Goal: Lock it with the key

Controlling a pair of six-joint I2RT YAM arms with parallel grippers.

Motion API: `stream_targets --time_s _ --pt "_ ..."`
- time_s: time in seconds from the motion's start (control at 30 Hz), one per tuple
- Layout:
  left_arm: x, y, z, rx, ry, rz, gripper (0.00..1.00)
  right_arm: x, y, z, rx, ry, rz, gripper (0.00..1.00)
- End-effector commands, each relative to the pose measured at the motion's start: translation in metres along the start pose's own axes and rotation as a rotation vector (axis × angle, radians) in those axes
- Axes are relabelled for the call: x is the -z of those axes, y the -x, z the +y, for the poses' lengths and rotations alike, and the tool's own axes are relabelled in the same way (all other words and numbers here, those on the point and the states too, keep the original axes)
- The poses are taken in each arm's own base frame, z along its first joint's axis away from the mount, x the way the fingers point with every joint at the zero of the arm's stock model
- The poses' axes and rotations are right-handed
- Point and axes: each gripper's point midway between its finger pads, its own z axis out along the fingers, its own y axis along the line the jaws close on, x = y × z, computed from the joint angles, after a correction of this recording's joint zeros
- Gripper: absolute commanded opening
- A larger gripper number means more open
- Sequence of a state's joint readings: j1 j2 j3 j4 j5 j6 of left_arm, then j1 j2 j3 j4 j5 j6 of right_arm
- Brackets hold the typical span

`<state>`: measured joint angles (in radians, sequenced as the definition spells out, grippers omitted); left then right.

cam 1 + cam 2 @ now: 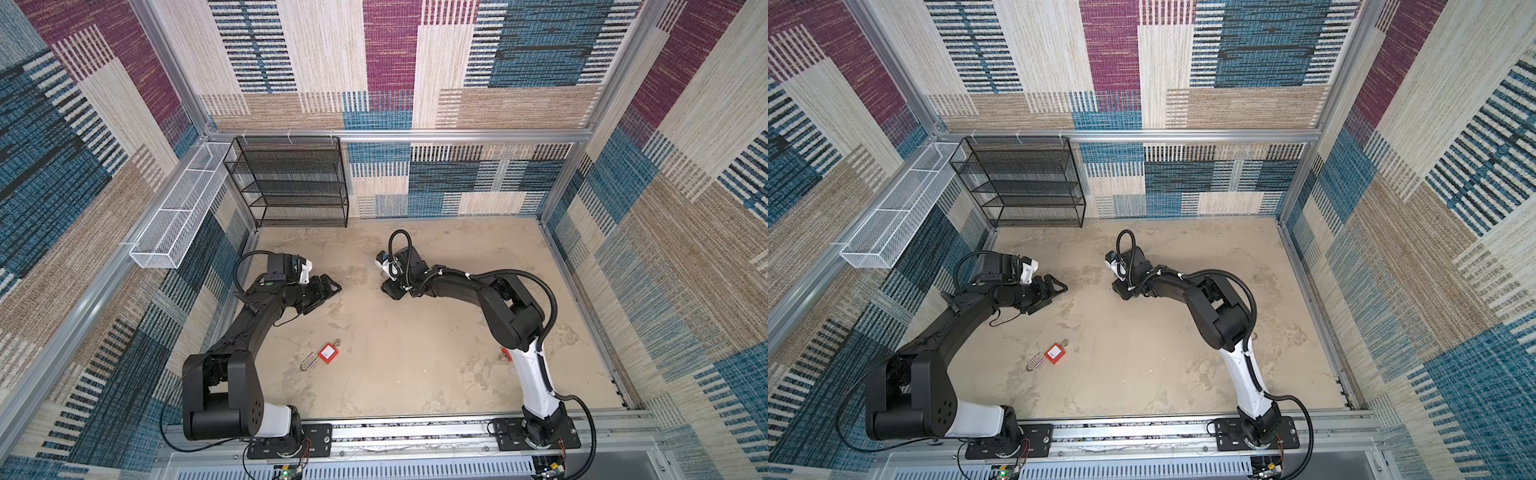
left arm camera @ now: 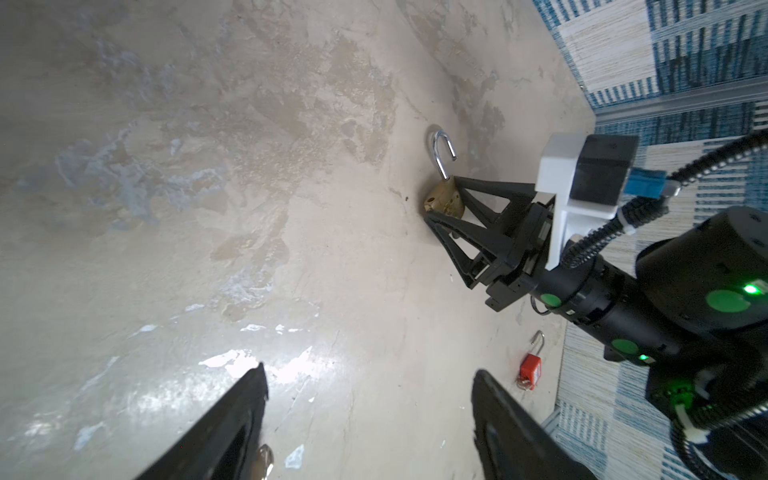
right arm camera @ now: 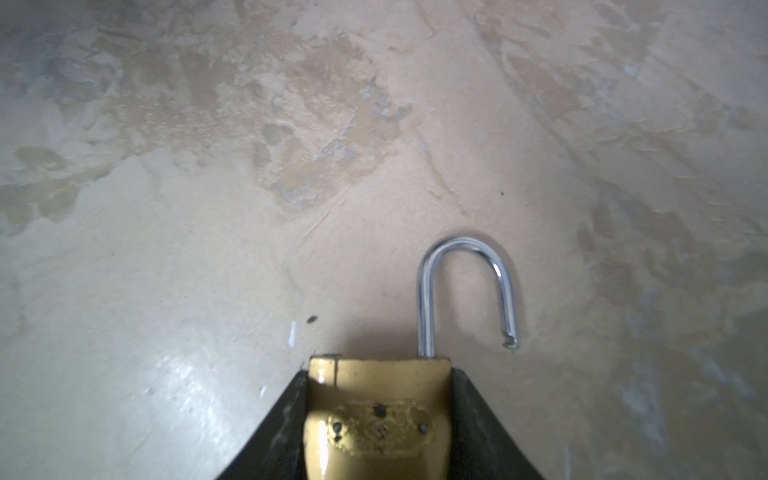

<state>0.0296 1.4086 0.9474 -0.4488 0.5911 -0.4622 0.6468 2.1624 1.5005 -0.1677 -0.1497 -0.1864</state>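
Note:
A brass padlock (image 3: 378, 415) lies on the floor with its steel shackle (image 3: 465, 266) swung open. My right gripper (image 3: 380, 372) is shut on its body, one finger flat against each side. The left wrist view shows the same grip, the right gripper (image 2: 441, 198) low on the floor and the shackle (image 2: 442, 149) sticking out past it. My left gripper (image 2: 369, 370) stands open and apart from the lock, its jaws wide with bare floor between them. A small shiny thing (image 2: 264, 457) shows beside one finger; I cannot tell whether it is the key.
A red padlock (image 1: 327, 353) with an open shackle and a small metal ring at its base lies on the floor nearer the arm bases. A black mesh shelf (image 1: 291, 183) and a white wire basket (image 1: 174, 220) stand at the back left. Patterned walls enclose the floor.

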Motion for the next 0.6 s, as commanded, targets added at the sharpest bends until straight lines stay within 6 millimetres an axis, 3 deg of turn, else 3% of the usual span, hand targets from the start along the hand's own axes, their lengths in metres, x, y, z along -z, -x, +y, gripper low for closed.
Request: stream_targets --time_s 0.0,0.27,0.43,0.57 --pt "0.003 -0.005 -0.017 0.052 -0.085 0.003 0.77 0.025 0.03 0.007 0.013 0.028 -0.12 0.44" --pt "0.004 -0.017 -0.077 0.02 -0.239 0.02 0.74 0.104 0.05 0.045 0.065 0.133 -0.256 0.44" --pt "0.023 -0.015 -0.124 -0.01 -0.357 -0.022 0.73 0.154 0.059 0.073 0.11 0.18 -0.322 0.44" --pt "0.036 -0.022 -0.151 -0.062 -0.415 -0.015 0.71 0.191 0.061 0.088 0.124 0.216 -0.362 0.44"
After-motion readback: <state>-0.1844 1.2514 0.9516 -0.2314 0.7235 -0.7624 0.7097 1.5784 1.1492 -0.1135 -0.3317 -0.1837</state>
